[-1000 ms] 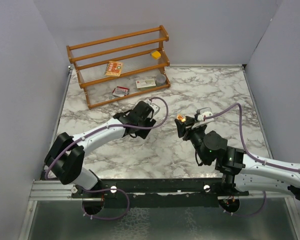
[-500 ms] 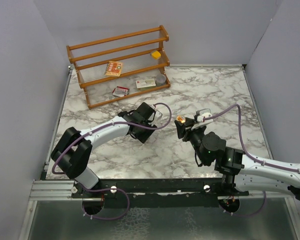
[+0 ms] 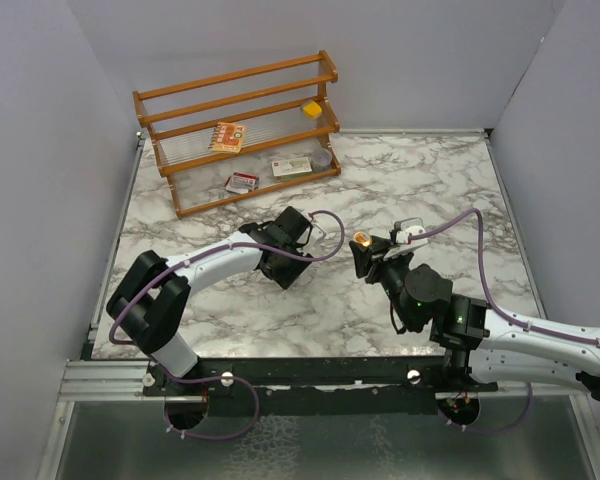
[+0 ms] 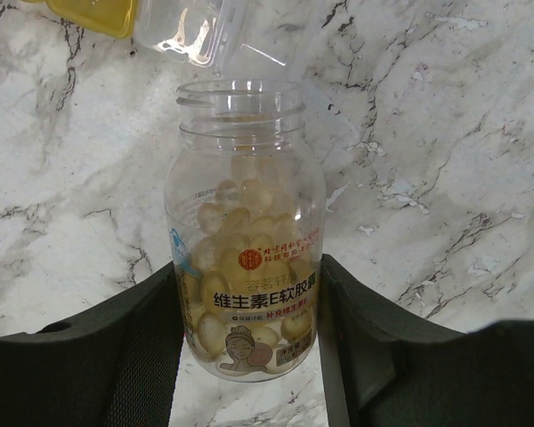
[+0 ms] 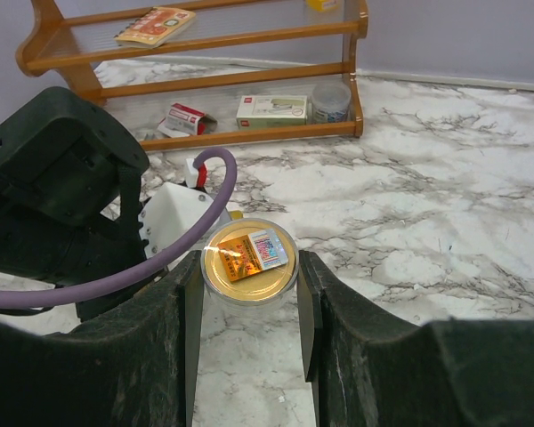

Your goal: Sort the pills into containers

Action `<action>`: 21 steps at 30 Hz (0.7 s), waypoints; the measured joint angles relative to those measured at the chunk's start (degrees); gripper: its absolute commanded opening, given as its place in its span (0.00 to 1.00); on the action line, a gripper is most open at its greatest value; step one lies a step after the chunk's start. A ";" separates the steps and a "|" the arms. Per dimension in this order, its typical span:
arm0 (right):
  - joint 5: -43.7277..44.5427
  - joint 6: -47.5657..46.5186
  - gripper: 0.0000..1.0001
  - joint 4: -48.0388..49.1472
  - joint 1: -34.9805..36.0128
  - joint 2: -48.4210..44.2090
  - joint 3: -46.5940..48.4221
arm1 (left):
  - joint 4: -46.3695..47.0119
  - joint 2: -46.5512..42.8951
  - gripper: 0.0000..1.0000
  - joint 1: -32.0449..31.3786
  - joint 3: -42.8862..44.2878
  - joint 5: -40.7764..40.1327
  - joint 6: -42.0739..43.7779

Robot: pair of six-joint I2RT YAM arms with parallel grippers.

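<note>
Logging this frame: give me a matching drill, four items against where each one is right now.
Items:
1. clear pill bottle
2. round amber jar
3. grey tin
4. orange packet

Places:
A. lowest shelf of the rack, right end
B. held in the right gripper
C. upper glass shelf of the rack
D. held in the left gripper, neck uncapped

Pairs: 1-D, 2-B, 3-A, 4-C
</note>
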 measured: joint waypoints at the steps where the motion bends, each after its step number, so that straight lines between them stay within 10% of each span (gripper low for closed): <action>1: 0.00 0.00 0.01 0.00 0.00 0.00 0.00 | -0.24 0.00 0.00 0.00 0.00 0.07 0.07; 21: 0.04 -0.02 0.01 0.00 0.00 0.55 0.00 | -5.92 3.89 0.00 -0.46 6.40 1.07 2.47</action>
